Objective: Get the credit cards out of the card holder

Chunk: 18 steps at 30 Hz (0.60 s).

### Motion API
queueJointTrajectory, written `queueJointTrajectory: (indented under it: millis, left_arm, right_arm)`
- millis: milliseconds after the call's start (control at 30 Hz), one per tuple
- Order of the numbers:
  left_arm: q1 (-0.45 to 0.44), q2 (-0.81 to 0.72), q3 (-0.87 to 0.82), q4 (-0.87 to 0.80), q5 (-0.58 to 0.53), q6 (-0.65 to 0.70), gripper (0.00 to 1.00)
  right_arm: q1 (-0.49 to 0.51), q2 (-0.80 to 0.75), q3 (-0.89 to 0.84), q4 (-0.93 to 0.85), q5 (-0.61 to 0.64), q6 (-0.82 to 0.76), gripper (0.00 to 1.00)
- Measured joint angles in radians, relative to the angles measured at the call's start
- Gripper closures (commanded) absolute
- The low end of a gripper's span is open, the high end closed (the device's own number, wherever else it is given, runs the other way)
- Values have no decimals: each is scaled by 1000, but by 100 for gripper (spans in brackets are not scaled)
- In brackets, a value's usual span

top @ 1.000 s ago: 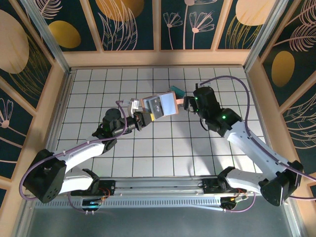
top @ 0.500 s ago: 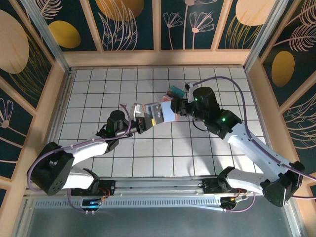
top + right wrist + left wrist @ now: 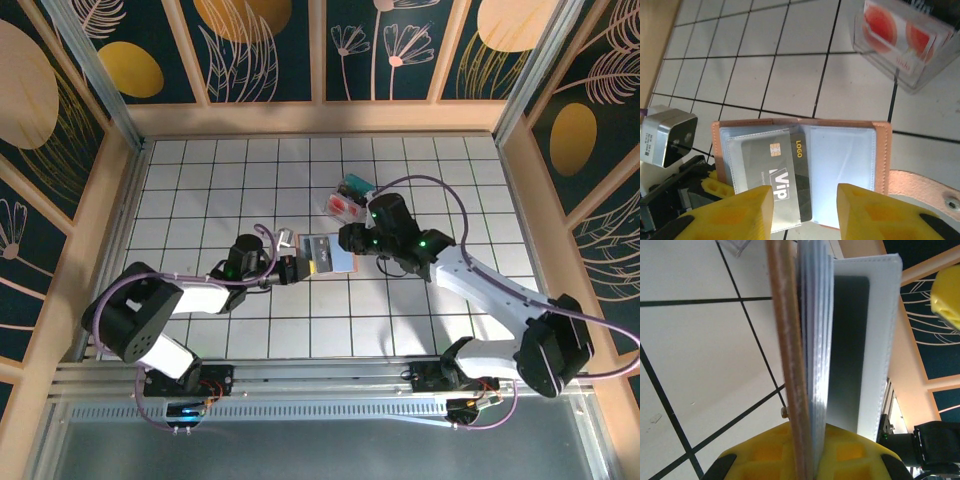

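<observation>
Card [image 3: 774,172] lower edge hidden behind right claw [image 3: 805,195]; small print perhaps illegible

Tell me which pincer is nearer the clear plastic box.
Right. The right pincer hangs just beside the clear plastic box; the left pincer, gripping the card holder, sits farther off.

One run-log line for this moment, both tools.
left tool: shut on card holder | right tool: open, astride grey card | grey card: not yet out of card holder

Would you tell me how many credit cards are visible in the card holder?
1: a dark grey card sticks out of a sleeve beside the fold of the open card holder; more may be hidden inside.
</observation>
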Motion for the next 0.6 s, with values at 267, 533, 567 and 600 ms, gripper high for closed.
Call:
queueJointTrajectory:
  millis: [267, 533, 567, 600]
  left_arm:
    - [0, 72, -3, 45, 1, -33, 100]
    - [0, 109, -3, 41, -3, -41, 96]
    - [0, 109, -3, 35, -4, -41, 95]
    - [0, 110, -3, 32, -6, -41, 94]
  right_arm:
    - [0, 106, -42, 76, -53, 39, 79]
    - [0, 212, -53, 130, -77, 56, 86]
    - [0, 223, -54, 136, -77, 58, 86]
    - [0, 232, -55, 139, -77, 59, 86]
